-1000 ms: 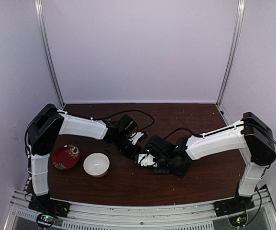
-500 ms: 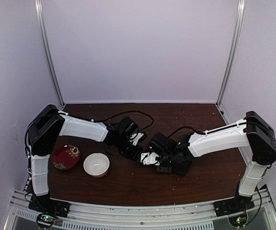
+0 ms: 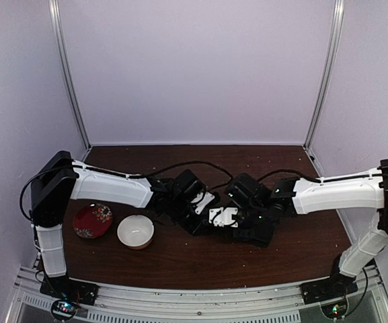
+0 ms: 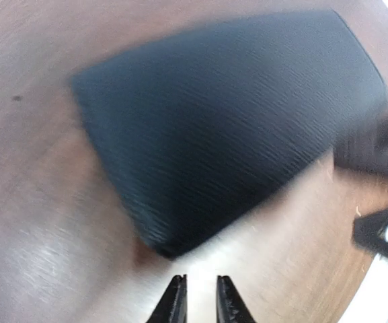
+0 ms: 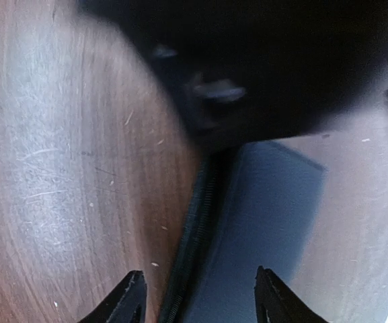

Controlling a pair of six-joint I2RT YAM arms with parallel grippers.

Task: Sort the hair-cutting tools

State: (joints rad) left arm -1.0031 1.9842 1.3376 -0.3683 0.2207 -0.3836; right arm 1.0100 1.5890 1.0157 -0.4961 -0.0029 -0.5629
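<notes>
Black pouch looks soft and light, pinchable at its zip edge below the half-open right claw; left claw barely parted, empty; tools unseen.

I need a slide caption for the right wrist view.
Open right fingers above the zipper edge of a black pouch on the table.

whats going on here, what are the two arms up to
Both arms meet mid-table over a black pouch. The left hand hovers just off its corner, fingers slightly apart and empty. The right hand is partly open above its zipper edge. No scissors show; a white bowl and red dish sit aside.
</notes>
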